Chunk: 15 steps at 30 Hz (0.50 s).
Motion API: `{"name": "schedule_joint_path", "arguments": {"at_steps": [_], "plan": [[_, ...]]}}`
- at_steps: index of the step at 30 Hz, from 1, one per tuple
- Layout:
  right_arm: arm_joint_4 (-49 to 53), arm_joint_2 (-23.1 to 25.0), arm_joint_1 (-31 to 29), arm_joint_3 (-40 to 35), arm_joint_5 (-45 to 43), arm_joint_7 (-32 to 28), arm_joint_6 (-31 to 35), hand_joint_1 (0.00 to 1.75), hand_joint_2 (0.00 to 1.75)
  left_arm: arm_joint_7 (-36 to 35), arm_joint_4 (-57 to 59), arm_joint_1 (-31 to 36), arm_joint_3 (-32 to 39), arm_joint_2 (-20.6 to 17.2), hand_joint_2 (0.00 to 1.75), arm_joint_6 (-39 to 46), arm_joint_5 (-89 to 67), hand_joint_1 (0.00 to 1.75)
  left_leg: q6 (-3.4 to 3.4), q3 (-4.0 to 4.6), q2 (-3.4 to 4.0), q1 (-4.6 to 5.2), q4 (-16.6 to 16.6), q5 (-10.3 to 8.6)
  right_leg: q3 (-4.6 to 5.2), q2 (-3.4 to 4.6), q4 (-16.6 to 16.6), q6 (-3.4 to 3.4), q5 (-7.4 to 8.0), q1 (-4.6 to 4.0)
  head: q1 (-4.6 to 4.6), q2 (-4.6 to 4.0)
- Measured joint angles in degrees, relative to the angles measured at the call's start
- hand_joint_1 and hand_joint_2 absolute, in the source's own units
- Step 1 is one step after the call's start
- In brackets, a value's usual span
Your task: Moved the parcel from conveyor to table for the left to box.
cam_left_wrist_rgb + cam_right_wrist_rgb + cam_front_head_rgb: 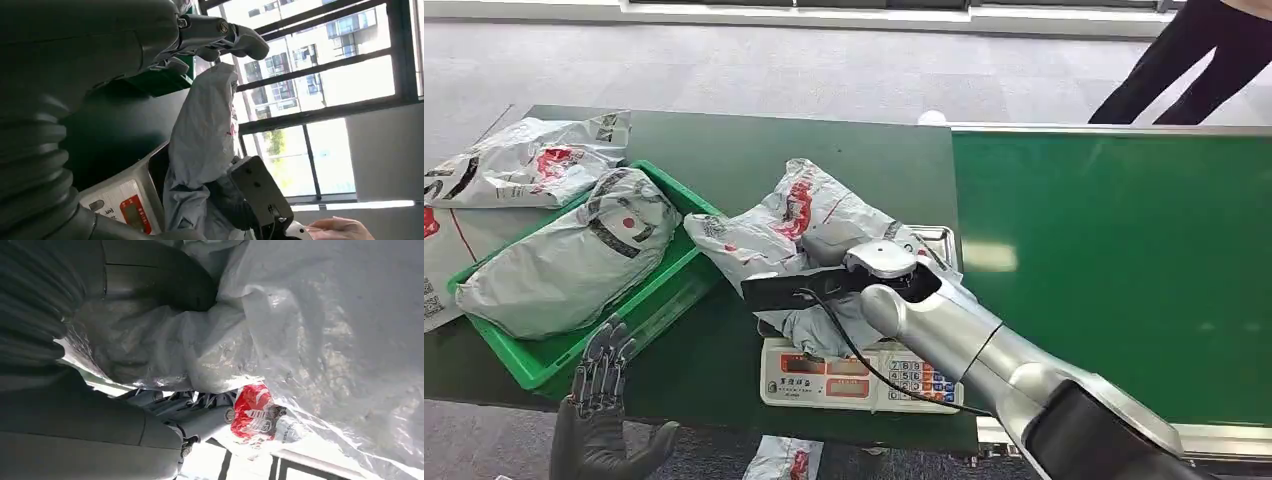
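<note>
I read no full word anywhere, only some keypad digits.
- Grey plastic mailer parcel on scale (809, 225): red logo patch with white script, illegible; same patch close up in right wrist view (252, 412), characters too crumpled to read.
- White electronic weighing scale (824, 378): red display windows, small dark characters above them, unreadable; coloured keypad, some digits readable.
- Grey mailer bag in green plastic crate (574, 255): red dot, black markings, unreadable.

**Grey floor, tall windows**

Pale grey floor (754, 70) stretches beyond the dark green desk (824, 150). A person's dark trouser legs (1194, 60) stand at the far right. Large dark-framed windows (325, 75) let in bright daylight, with buildings and greenery outside.
</note>
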<state>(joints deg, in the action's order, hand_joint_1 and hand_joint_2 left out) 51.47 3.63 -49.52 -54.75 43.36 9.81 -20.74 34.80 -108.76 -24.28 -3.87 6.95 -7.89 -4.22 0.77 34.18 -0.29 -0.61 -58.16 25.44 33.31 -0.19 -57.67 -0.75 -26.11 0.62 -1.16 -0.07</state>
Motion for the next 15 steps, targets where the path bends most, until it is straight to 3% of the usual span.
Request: {"name": "schedule_joint_path", "arguments": {"at_steps": [9, 10, 13, 14, 15], "plan": [[-0.07, 0.02, -0.07, -0.02, 0.0, 0.0, 0.0, 1.01, 1.75, 0.0, -0.02, -0.02, 0.02, 0.02, 1.75, 0.0, 0.0, 0.0, 0.0, 0.0, 0.0, 0.0, 0.0, 0.0, 0.0, 0.0, 0.0, 0.0, 0.0, 0.0, 0.0, 0.0], [-0.07, 0.0, -0.08, -0.02, 0.0, 0.0, 0.0, 0.0, 1.75, 0.0, -0.02, -0.02, 0.02, 0.0, 1.75, 0.0, 0.0, 0.0, 0.0, 0.0, 0.0, 0.0, 0.0, 0.0, 0.0, 0.0, 0.0, 0.0, 0.0, 0.0, 0.0, 0.0], [-0.09, 0.0, -0.09, -0.04, -0.23, -0.17, 0.19, 0.0, 1.75, 0.0, 0.0, -0.03, 0.02, 0.02, 1.75, 0.02, -0.1, 0.0, 0.0, -0.05, 0.01, 0.0, -0.01, 0.0, 0.04, 0.01, 0.01, 0.0, 0.0, 0.0, 0.0, 0.0], [-0.05, 0.04, 0.29, 0.0, -1.64, -1.51, 1.38, 0.0, 1.75, -0.15, 0.0, 0.22, 0.02, 0.0, 1.75, 0.3, -0.95, 0.0, 0.01, -0.21, 0.04, -0.01, -0.09, -0.01, 0.55, 0.03, 0.11, 0.03, -0.02, 0.0, -0.04, 0.0], [1.91, -0.11, 3.56, 1.01, -4.92, -4.66, 4.57, 0.0, 1.75, -1.44, 0.02, 1.73, 0.02, -0.57, 1.75, 1.06, -2.41, 0.0, 0.01, -0.39, -0.01, -0.04, -0.06, -0.01, 0.35, -0.02, 0.19, 0.04, -0.06, -0.05, -0.11, 0.0]]}}
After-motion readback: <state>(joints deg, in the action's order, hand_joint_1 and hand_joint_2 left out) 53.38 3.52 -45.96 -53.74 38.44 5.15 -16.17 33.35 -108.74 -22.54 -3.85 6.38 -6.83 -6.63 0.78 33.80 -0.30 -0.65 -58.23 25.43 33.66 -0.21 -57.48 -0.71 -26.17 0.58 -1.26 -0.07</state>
